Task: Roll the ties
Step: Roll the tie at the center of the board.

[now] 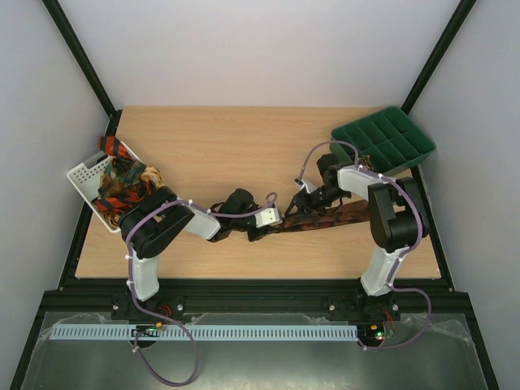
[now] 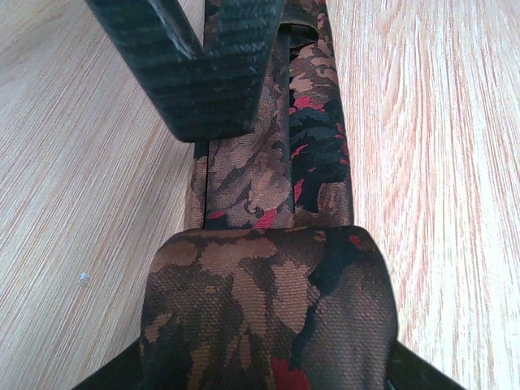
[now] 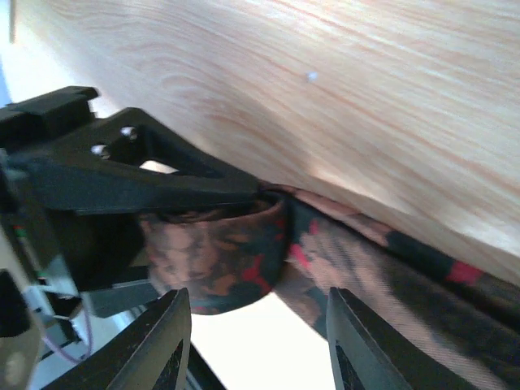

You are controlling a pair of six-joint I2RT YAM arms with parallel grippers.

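One brown, red-flecked tie [image 2: 272, 309], part-rolled, in left fingers [image 3: 162, 175]

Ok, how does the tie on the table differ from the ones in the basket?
The brown tie lies stretched along the table, one end rolled; the basket ties sit tangled. The brown tie is dark with red flecks; the basket ties show orange-and-black stripes. Both are patterned.

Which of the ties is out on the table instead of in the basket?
The dark brown tie with red specks, lying stretched out along the table. The striped ties sit bunched in the white basket.
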